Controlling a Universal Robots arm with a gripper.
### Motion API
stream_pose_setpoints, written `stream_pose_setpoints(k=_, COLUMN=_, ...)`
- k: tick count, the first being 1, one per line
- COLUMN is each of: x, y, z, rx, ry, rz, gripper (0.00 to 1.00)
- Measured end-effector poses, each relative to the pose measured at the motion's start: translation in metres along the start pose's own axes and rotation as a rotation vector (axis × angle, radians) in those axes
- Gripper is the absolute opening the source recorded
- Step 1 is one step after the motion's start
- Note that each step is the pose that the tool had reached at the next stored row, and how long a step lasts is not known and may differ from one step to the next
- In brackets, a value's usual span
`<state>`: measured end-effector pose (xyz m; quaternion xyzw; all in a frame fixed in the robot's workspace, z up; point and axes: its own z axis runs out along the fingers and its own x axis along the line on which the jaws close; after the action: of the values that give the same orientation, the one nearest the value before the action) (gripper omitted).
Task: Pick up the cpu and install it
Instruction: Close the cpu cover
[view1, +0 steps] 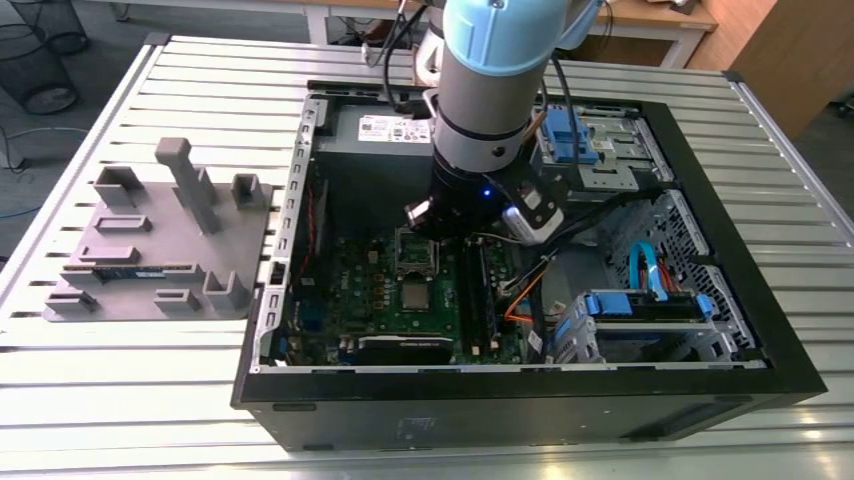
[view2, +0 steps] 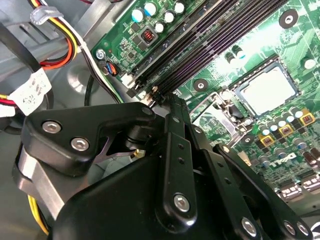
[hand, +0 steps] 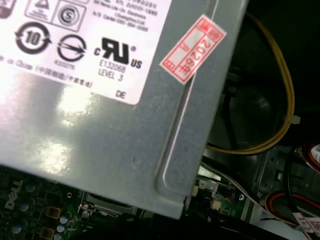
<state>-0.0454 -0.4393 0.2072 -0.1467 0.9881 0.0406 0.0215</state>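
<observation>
Grey plastic sits furthest to the exterior view's left: one moulded fixture (view1: 154, 250) with upright posts and blocks. It lies on the ribbed metal table (view1: 200, 70), with one green memory stick (view1: 131, 272) standing on edge in it. Next I see one black computer case (view1: 534, 400), open on top, holding one green motherboard (view1: 374, 300). At its back is one grey sheet-metal power supply (view1: 374, 130), which bears one red sticker (hand: 192, 49) in the first wrist view. The cpu (view1: 418, 296), one small silver square, lies flat in the socket beside the metal socket frame (view1: 418, 255). In the second wrist view its top shines. One arm (view1: 494, 90), pale blue and silver, hangs vertically into the case. Its black gripper (view1: 461, 215) is over the board, apart from the cpu. It is shut on nothing. Two blue brackets (view1: 567, 135) follow rightward.
</observation>
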Motion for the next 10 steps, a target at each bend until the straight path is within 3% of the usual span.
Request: stream_pose_setpoints(k=10, x=-0.0001, y=0.0004, z=-0.0001, rx=0.0005, ry=0.0008, rz=-0.007, gripper=0.11)
